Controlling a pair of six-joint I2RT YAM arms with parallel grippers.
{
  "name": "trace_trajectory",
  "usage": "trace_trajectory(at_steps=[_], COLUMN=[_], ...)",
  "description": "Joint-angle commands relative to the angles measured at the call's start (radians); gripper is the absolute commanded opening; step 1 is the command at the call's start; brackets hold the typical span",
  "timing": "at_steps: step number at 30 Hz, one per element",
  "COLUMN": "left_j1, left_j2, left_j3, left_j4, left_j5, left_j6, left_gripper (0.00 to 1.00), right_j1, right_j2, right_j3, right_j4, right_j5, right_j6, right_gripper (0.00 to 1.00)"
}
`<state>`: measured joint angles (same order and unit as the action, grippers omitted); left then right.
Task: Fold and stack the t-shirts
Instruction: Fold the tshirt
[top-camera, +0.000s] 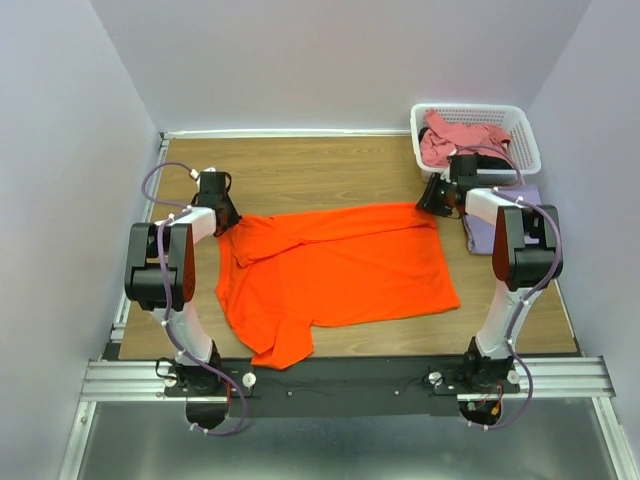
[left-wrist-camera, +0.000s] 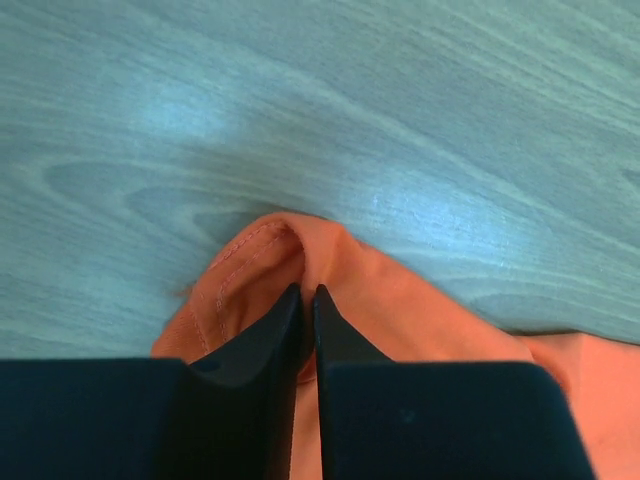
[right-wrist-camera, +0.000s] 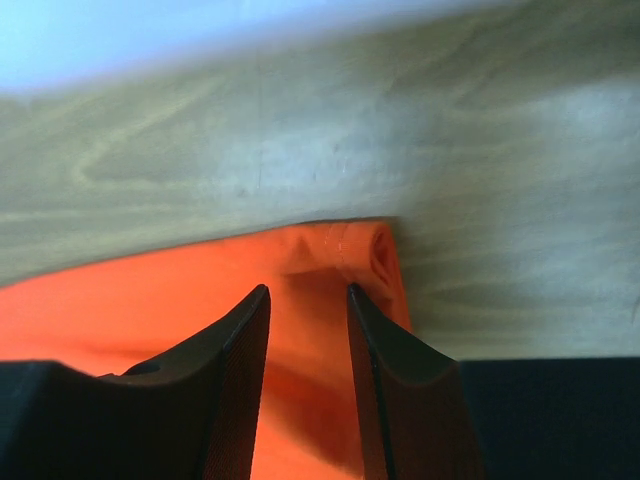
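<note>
The bright orange t-shirt (top-camera: 340, 265) lies spread across the middle of the wooden table, one sleeve hanging toward the near edge. My left gripper (top-camera: 232, 222) sits at its far left corner. In the left wrist view it (left-wrist-camera: 305, 290) is shut, pinching a raised fold of the orange cloth (left-wrist-camera: 400, 300). My right gripper (top-camera: 432, 200) is at the far right corner. In the right wrist view its jaws (right-wrist-camera: 308, 290) stand apart over the hemmed corner of the orange cloth (right-wrist-camera: 150, 290). A dusty pink t-shirt (top-camera: 455, 140) fills the basket. A pale lavender t-shirt (top-camera: 482, 235) lies under the right arm.
The white lattice basket (top-camera: 470, 108) stands at the back right corner, just behind the right gripper. Grey walls close in the table on the left, back and right. Bare wood (top-camera: 330, 170) shows behind the orange shirt.
</note>
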<state>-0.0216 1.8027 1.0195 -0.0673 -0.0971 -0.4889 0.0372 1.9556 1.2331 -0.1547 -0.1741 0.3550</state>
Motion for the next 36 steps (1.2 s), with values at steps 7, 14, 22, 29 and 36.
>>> trace_trajectory(at_steps=[7, 14, 22, 29, 36], left_j1=[0.095, 0.092, 0.054, -0.052, -0.153], left_j2=[0.055, 0.035, -0.156, -0.371, -0.35], left_j3=[0.07, 0.085, 0.044, -0.045, -0.091], left_j4=[-0.019, -0.016, -0.045, -0.075, -0.013], left_j5=[-0.044, 0.037, 0.037, 0.043, 0.23], left_j6=[0.021, 0.036, 0.036, 0.111, 0.19], left_gripper=[0.11, 0.32, 0.66, 0.79, 0.98], right_j1=[-0.075, -0.072, -0.04, 0.029, 0.104], right_j2=[0.101, 0.011, -0.121, -0.239, -0.348], right_j3=[0.005, 0.026, -0.018, -0.113, -0.197], right_j4=[0.04, 0.034, -0.019, -0.028, -0.06], right_j5=[0.039, -0.054, -0.054, -0.108, -0.189], right_j6=[0.035, -0.027, -0.065, -0.051, -0.047], right_gripper=[0.44, 0.46, 0.46, 0.46, 0.58])
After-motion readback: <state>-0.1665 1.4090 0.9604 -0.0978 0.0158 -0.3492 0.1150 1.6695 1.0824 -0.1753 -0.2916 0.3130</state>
